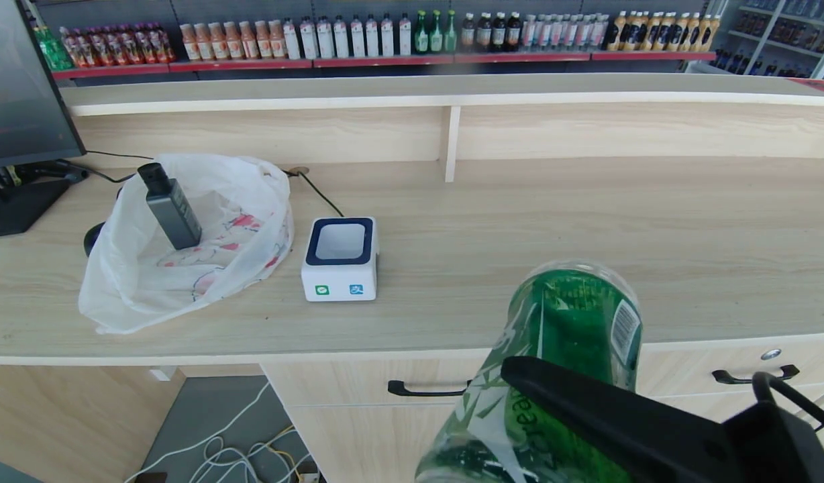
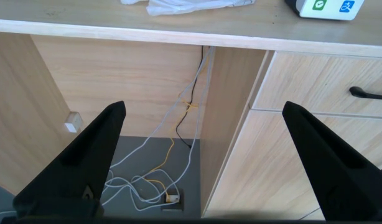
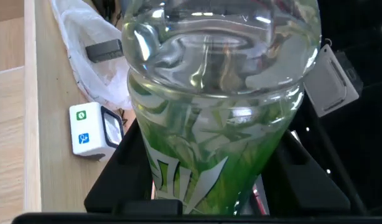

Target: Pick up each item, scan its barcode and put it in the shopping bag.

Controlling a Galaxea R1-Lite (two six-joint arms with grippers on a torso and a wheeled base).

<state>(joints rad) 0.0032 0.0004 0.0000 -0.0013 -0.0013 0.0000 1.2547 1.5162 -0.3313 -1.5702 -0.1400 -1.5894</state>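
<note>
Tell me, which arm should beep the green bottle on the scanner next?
Right, probably. The right fingers grip the green bottle, barcode showing, just right of the scanner. The left fingers are open, empty, a little above the counter's height.

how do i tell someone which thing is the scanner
Look at the long wooden counter. Toward its left end lies a white plastic bag, and the scanner stands just right of it. It is the only small white cube, with a dark blue frame on top and green and blue icons in front.
</note>
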